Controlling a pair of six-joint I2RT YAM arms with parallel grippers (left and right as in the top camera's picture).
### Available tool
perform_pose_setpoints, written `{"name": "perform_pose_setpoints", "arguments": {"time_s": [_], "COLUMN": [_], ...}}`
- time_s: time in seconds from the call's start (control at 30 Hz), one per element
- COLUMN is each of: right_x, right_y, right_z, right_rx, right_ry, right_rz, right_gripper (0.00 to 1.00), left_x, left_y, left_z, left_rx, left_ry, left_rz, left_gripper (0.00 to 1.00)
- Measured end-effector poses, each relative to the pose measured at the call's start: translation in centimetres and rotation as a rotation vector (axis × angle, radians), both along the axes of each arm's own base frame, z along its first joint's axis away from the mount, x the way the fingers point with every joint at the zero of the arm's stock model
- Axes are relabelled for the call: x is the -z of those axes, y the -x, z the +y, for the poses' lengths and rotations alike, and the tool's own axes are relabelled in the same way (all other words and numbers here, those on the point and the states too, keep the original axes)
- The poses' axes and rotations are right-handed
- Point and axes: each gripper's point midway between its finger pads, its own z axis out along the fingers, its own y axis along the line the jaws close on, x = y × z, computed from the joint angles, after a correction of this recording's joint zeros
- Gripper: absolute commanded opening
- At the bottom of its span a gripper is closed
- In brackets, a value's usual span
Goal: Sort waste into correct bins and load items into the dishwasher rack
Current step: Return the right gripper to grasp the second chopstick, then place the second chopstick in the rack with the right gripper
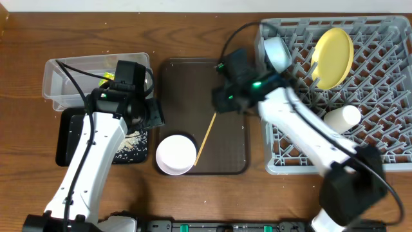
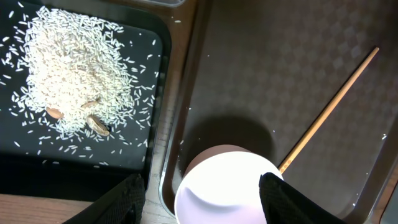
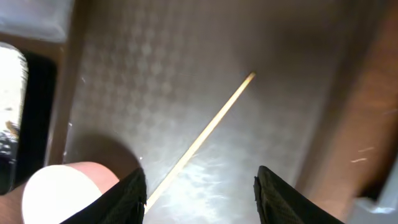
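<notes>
A white bowl (image 1: 176,153) stands at the near left corner of the brown tray (image 1: 187,84). A thin wooden chopstick (image 1: 206,136) lies aslant beside it. My left gripper (image 1: 154,115) is open and empty; in the left wrist view (image 2: 200,186) its jaws hang above the white bowl (image 2: 227,190). My right gripper (image 1: 224,96) is open and empty over the tray; in the right wrist view (image 3: 199,180) the chopstick (image 3: 205,132) lies below it. The yellow plate (image 1: 333,57), light blue bowl (image 1: 278,53) and whitish cup (image 1: 341,118) sit in the grey rack (image 1: 386,148).
The clear tub (image 1: 64,80) at the far left holds a crinkled wrapper (image 1: 107,77). The black tray (image 1: 67,138) in front of it holds a heap of white rice (image 2: 74,68) with a few brown bits. The right arm reaches across the rack's left edge.
</notes>
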Motion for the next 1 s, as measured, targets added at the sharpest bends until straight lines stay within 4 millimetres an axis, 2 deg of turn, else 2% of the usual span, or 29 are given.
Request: {"name": "perform_pose_setpoints", "arguments": {"time_s": [0.2, 0.4, 0.7, 0.83, 1.0], "right_x": [6.3, 9.8, 10.7, 10.7, 10.7], "right_y": [2.1, 3.5, 4.1, 3.6, 2.5], "right_z": [1.7, 2.4, -0.7, -2.2, -3.9], "right_rx": [0.050, 0.075, 0.134, 0.168, 0.199], "right_ry": [0.071, 0.119, 0.265, 0.292, 0.288], "right_rz": [0.146, 0.215, 0.231, 0.242, 0.251], "right_gripper": [0.55, 0.51, 0.28, 0.10, 0.03], "left_x": [0.0, 0.0, 0.0, 0.0, 0.0], "left_y": [0.0, 0.0, 0.0, 0.0, 0.0], "left_z": [0.0, 0.0, 0.0, 0.0, 0.0], "left_rx": [0.000, 0.000, 0.000, 0.000, 0.000], "left_ry": [0.000, 0.000, 0.000, 0.000, 0.000], "left_rz": [0.000, 0.000, 0.000, 0.000, 0.000], "left_gripper": [0.62, 0.62, 0.62, 0.62, 0.62]}}
